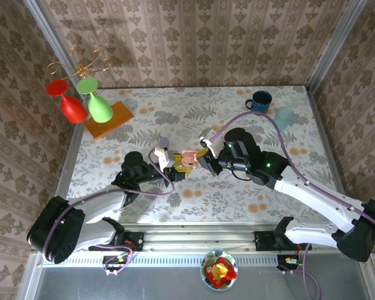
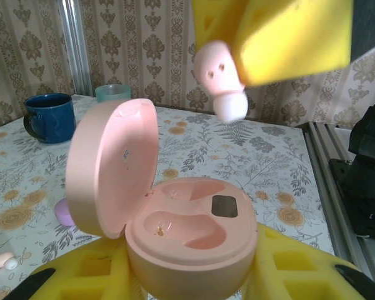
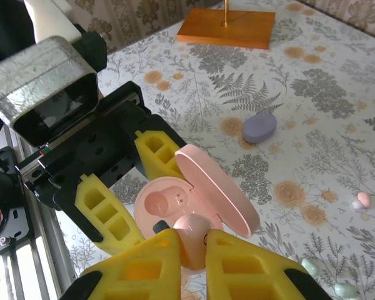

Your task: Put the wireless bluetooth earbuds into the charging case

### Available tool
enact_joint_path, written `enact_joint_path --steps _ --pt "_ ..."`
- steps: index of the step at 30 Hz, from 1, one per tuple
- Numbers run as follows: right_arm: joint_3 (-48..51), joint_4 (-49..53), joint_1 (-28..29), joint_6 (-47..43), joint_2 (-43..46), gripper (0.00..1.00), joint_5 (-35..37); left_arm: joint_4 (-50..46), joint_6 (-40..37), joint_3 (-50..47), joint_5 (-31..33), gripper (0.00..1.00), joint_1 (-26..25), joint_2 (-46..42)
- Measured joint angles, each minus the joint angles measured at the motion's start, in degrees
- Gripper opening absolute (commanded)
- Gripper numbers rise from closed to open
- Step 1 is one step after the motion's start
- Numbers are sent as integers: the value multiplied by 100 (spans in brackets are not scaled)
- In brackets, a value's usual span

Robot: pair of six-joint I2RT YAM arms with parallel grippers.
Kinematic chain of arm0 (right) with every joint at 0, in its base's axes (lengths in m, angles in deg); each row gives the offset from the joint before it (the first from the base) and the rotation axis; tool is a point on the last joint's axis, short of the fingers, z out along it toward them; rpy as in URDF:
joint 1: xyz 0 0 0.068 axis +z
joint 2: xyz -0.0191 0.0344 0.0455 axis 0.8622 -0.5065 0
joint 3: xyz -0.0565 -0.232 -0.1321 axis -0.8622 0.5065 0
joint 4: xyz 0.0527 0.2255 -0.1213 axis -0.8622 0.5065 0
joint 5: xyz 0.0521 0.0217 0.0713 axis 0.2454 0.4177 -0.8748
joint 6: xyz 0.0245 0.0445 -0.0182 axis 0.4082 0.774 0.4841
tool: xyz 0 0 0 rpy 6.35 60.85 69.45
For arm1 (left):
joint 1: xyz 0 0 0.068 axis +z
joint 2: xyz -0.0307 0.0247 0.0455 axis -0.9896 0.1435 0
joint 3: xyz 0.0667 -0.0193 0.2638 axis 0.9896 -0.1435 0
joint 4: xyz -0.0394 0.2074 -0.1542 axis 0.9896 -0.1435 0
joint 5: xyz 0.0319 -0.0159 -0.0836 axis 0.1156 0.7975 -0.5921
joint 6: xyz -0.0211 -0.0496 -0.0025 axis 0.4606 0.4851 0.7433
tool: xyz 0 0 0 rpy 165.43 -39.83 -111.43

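"Top external view, check 1: what held the charging case?"

"The left gripper (image 1: 174,164) was clamped on the pink charging case (image 1: 189,159), over the middle of the table (image 1: 219,200) and slightly toward its near edge. The left wrist view showed the case base seated between the 2 yellow fingers (image 2: 287,250), the lid (image 2: 111,167) hinged open and standing upright on the left, and 2 moulded wells facing up."

"Check 2: where was the earbud?"

"The right gripper (image 3: 192,242) was closed on 1 pinkish earbud (image 3: 190,232). The left wrist view showed that earbud hanging above the open case, whitish tip down, apart from the base. The right wrist view placed it over the case base."

"Check 3: what else lay on the table?"

"1 lilac case (image 1: 164,142) lay flat just beyond the held case, toward the far edge. 1 loose pinkish bud (image 3: 361,200) lay near it. 1 blue mug (image 1: 259,101) and 1 pale teal cup (image 1: 284,117) stood near the far right corner. 1 orange base (image 1: 119,119) sat near the far left corner."
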Motion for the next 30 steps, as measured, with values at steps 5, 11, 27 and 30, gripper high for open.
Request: enact_joint_path --steps 5,11,27,30 --pt "0 52 20 -107 -184 15 -9 0 2 22 -55 34 0 0" --pt "0 149 20 -133 -251 14 -4 0 4 22 -66 34 0 0" --pt "0 149 39 -153 -339 16 57 15 7 22 -66 34 0 -33" --pt "0 151 46 -153 -361 21 57 28 4 22 -63 34 0 -33"
